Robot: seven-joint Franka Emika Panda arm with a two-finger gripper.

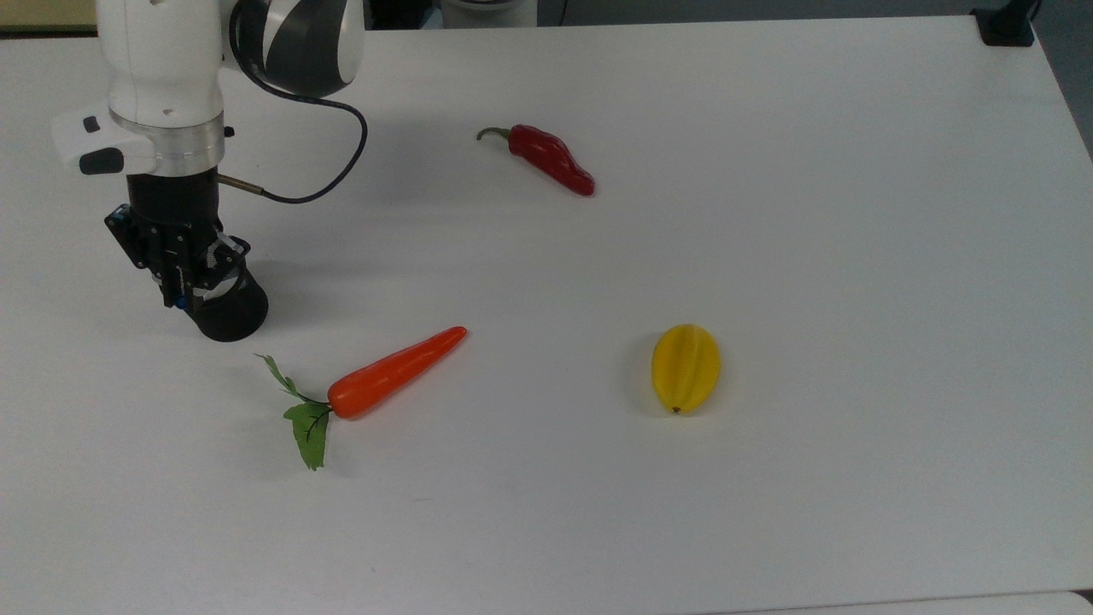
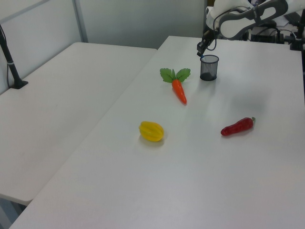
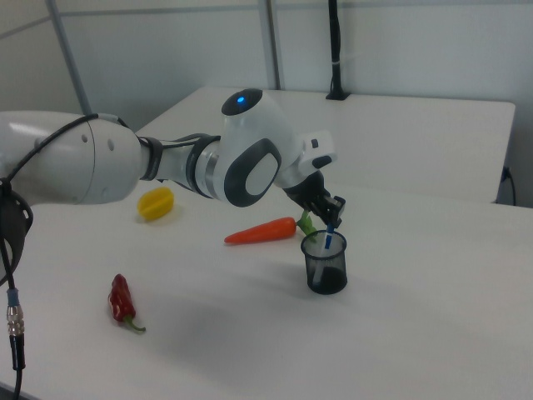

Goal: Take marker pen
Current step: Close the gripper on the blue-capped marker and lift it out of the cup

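We see the gripper [image 1: 178, 295] poised over the mouth of the black mesh cup [image 1: 224, 313], at about nine o'clock on the white table [image 1: 768, 256] in the top view. Its fingers [image 3: 331, 218] are clenched on the marker pen [image 3: 327, 241], which stands nearly upright in the cup, its blue end pinched at the top and its barrel reaching down inside (the right view shows this best, through the mesh). In the top view only a speck of the pen's blue peeks out between the fingers.

From the cup, the orange carrot [image 1: 397, 371] lies toward four o'clock in the top view, leaves pointing to seven o'clock and tip to two o'clock, near the cup but apart from it. The red chilli pepper [image 1: 551, 159] lies toward two o'clock from the cup, well apart. The yellow starfruit [image 1: 686, 367] rests far toward three o'clock, beyond the carrot.

In the left view we find the cup [image 2: 209, 67] at about one o'clock on the table, the gripper [image 2: 202, 49] just above its rim.
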